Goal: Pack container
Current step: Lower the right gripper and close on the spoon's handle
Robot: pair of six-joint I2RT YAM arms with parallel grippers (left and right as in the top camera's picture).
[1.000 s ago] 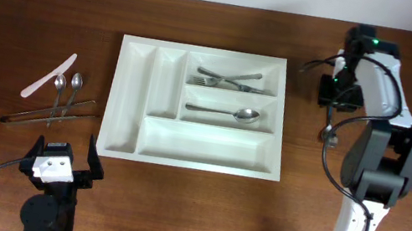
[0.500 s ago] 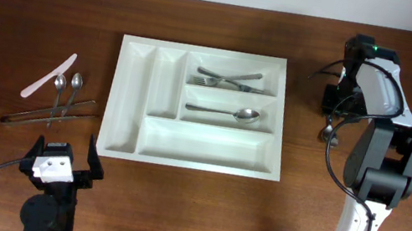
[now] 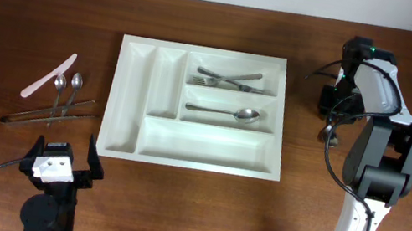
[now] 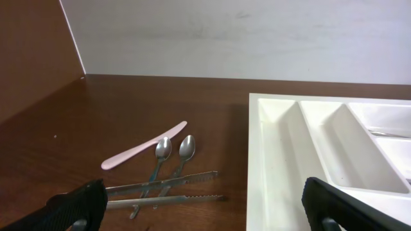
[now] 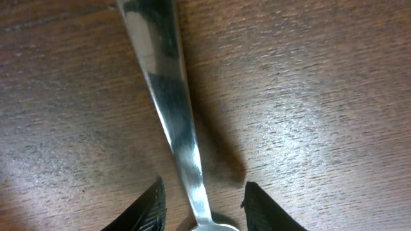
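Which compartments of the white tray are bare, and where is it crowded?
Bare: the two narrow slots on the tray's left, and the long compartment along its near edge. Occupied: the far right compartment holds forks, the one below a spoon. Left of the tray, tongs and small spoons crowd the table.

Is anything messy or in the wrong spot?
Yes. Left of the tray, two small spoons lie across tongs, a pink knife beside them. Another spoon lies on the table to the right, between the open fingers of the right hand. In the tray, two forks lie crossed.
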